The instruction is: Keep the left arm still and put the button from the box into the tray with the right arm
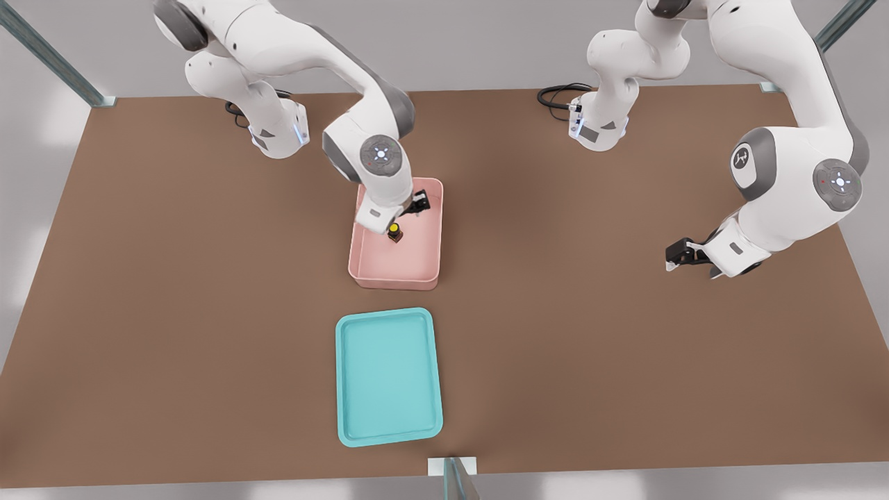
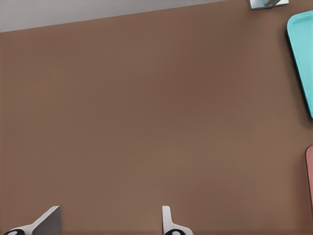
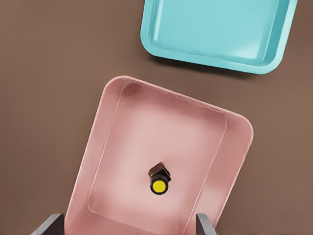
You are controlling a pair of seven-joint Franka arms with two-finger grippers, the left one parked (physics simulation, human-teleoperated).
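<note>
**Button in the pink box, gripper spread above it**

From the front view, the teal tray (image 1: 389,376) lies closest to me on the brown table (image 1: 173,312), flat and with nothing in it. Just beyond the tray, apart from it by a strip of bare table, stands the pink box (image 1: 397,236). The button (image 1: 394,231) stands inside the box on its floor, yellow cap up, roughly in the middle. The right arm (image 1: 375,153) bends down over the far end of the box, and its gripper (image 1: 406,215) hangs just beyond the button and above it, inside the box's outline. The button is not held.

In the left wrist view I mostly see bare table, with an edge of the tray (image 2: 303,58) and a sliver of the box (image 2: 310,171) at one side.

In the right wrist view the box (image 3: 127,147) fills the middle, and the button (image 3: 159,182) sits on its floor, clear of every wall. Two fingertips (image 3: 49,225) show at the frame's edge, spread wide with the button between their lines and nothing gripped. The tray (image 3: 215,29) lies beyond the box's far wall.
</note>
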